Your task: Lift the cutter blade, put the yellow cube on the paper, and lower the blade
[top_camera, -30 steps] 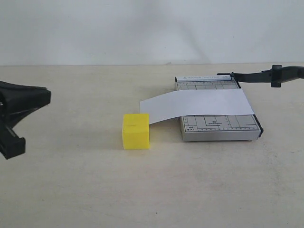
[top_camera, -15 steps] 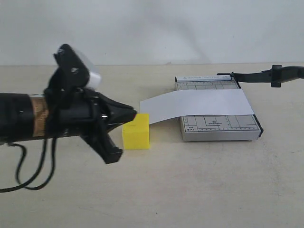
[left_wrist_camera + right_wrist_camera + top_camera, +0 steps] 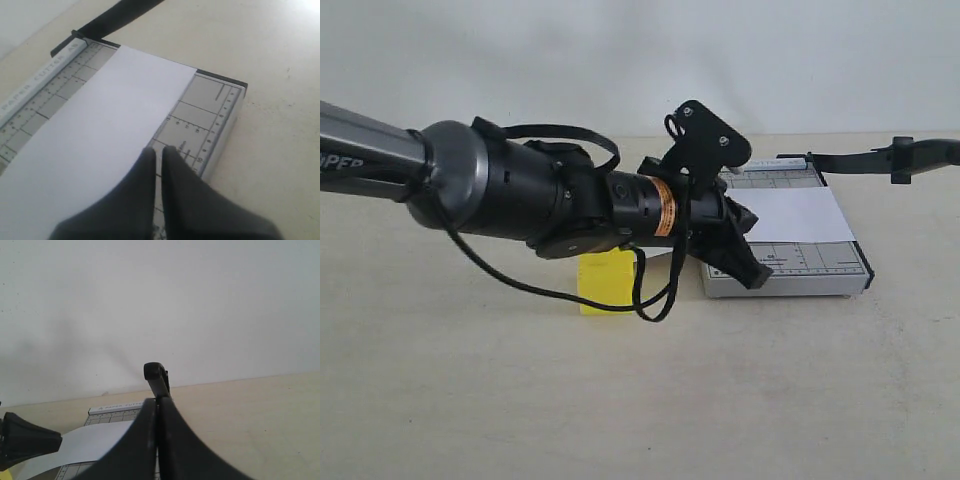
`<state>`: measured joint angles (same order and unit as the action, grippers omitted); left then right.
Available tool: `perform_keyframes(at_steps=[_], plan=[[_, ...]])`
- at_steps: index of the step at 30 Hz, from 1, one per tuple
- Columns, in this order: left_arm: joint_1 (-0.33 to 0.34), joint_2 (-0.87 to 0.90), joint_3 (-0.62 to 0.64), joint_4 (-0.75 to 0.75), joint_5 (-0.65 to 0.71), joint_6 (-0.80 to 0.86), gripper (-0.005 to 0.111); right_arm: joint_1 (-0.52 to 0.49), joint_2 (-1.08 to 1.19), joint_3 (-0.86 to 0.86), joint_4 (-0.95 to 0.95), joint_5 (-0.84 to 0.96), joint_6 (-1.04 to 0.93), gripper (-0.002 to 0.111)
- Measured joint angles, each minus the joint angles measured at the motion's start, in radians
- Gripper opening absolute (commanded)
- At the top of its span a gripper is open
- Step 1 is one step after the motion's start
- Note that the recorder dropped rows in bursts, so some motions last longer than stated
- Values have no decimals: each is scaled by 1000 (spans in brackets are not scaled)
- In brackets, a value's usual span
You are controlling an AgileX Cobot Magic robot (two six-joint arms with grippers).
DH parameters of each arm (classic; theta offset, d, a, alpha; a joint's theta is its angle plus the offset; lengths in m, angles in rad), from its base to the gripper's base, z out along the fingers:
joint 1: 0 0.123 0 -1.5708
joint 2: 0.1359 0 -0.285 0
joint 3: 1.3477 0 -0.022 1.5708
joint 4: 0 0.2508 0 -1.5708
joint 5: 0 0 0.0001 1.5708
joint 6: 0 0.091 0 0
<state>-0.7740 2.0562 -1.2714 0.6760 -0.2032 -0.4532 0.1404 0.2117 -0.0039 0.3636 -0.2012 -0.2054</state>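
The left gripper [image 3: 750, 217] reaches in from the left over the grey trimmer base [image 3: 820, 258], its claw pressed together and holding nothing. In the left wrist view its tips sit above the near edge of the paper [image 3: 800, 213], where white sheet meets gridded base; whether they touch it I cannot tell.

The paper lies flat across the base. The yellow cube [image 3: 604, 285] stands on the table [image 3: 770, 400] left of the base, half hidden behind the left arm and not on the paper.

The cutter blade [image 3: 850, 160] is off the base, stretching right from its hinge at the far right corner. The right gripper [image 3: 159, 399] has its claw together too — the blade's rounded handle end rises right at its tips, though whether it is pinched I cannot tell.
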Motion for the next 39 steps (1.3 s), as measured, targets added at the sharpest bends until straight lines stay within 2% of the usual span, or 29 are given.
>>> perform_keyframes(at_steps=[3,7,18,39], plan=[[0,30,-72,0,23,39,4,0,0,0,0,0,0,0],[-2,88,-161,2,125,80,4,0,0,0,0,0,0,0],[-2,157,-239,2,248,91,4,0,0,0,0,0,0,0],[-2,200,-279,2,111,91,4,0,0,0,0,0,0,0]])
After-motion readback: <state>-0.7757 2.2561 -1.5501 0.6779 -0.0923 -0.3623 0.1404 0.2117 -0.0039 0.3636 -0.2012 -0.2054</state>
